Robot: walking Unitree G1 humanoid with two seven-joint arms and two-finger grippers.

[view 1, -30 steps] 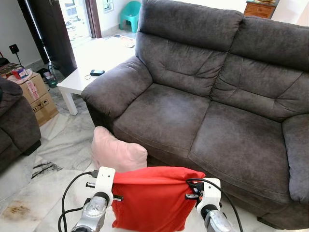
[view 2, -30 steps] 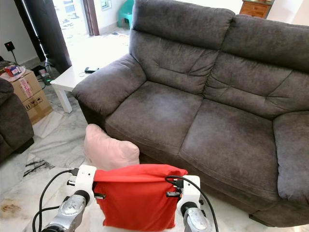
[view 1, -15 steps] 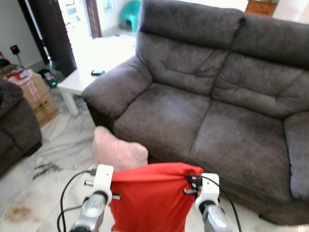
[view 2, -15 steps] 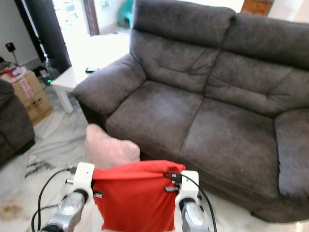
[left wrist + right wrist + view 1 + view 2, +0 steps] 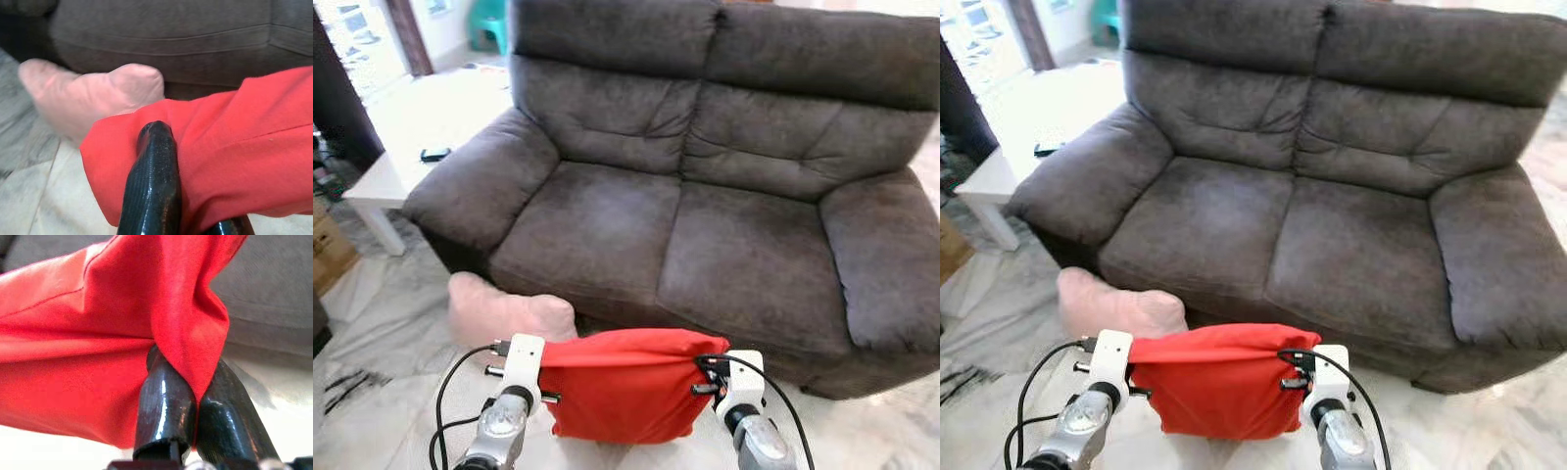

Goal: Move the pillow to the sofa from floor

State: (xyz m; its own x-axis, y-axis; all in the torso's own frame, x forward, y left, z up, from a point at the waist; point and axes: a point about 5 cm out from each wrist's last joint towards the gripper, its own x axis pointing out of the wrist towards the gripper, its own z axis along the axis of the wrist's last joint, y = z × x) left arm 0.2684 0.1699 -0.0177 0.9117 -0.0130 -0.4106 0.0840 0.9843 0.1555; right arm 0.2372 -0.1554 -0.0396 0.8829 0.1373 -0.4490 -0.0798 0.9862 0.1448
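In the eye views, a red pillow (image 5: 626, 397) is held up in front of the sofa (image 5: 705, 196), with a pink pillow (image 5: 504, 311) on the floor beside it. In the wrist views, the left tool (image 5: 161, 196) and right tool (image 5: 198, 411) are each clenched on a red corner.

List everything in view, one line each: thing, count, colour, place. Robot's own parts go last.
red pillow: 1, red, held off the floor between both grippers, in front of the sofa.
pink pillow: 1, pale pink, on the floor against the sofa's front, toward the robot's left.
sofa: 1, dark grey-brown, two seats, straight ahead.
white table: 1, white, left of the sofa's armrest.
dark object: 1, black, on the white table; too small to identify.
cardboard box: 1, brown, at the left edge.
teal chair: 1, teal, far back left.
floor: marble, pale with grey veins.
left gripper: 1, black fingers, shut on the red pillow's left edge.
right gripper: 1, black fingers, shut on its right corner.
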